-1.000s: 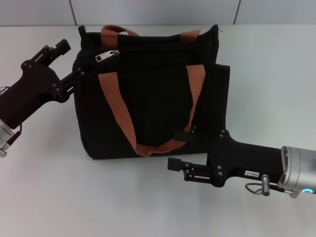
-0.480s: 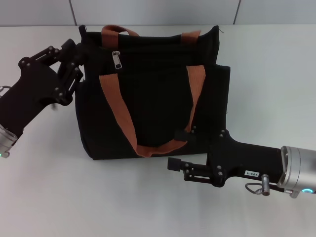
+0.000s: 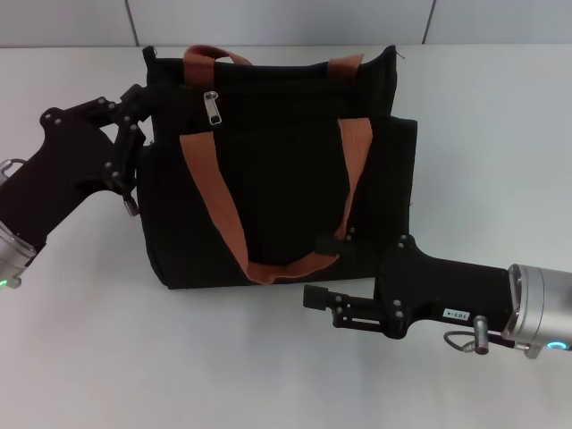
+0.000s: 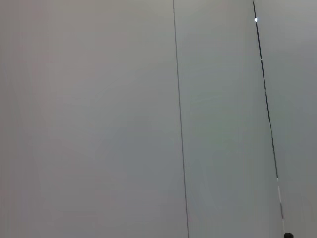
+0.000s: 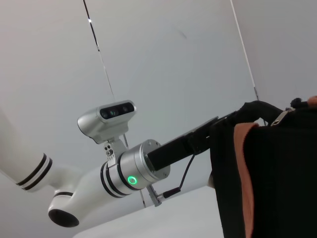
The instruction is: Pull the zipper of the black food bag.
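The black food bag (image 3: 277, 179) stands in the middle of the table, its orange-brown straps (image 3: 210, 192) running down the front. On the zipper line near the top left, the silver zipper (image 3: 212, 107) tab hangs straight down with nothing holding it. My left gripper (image 3: 134, 147) is pressed against the bag's upper left corner, its fingers nearly closed along the bag's side edge, left of the zipper. My right gripper (image 3: 322, 268) is open at the bag's lower front edge, one finger (image 3: 333, 241) resting on the fabric by the strap loop. The right wrist view shows the bag (image 5: 277, 188) and the left arm (image 5: 124, 173).
The bag stands on a white table (image 3: 116, 349), with bare surface in front of it and to both sides. A grey panelled wall (image 3: 286, 20) runs close behind the bag. The left wrist view shows only grey wall panels (image 4: 99, 124).
My left gripper moved right and higher, up against the bag's upper left corner. The zipper tab swung from lying pointed left to hanging down. The right arm stayed still.
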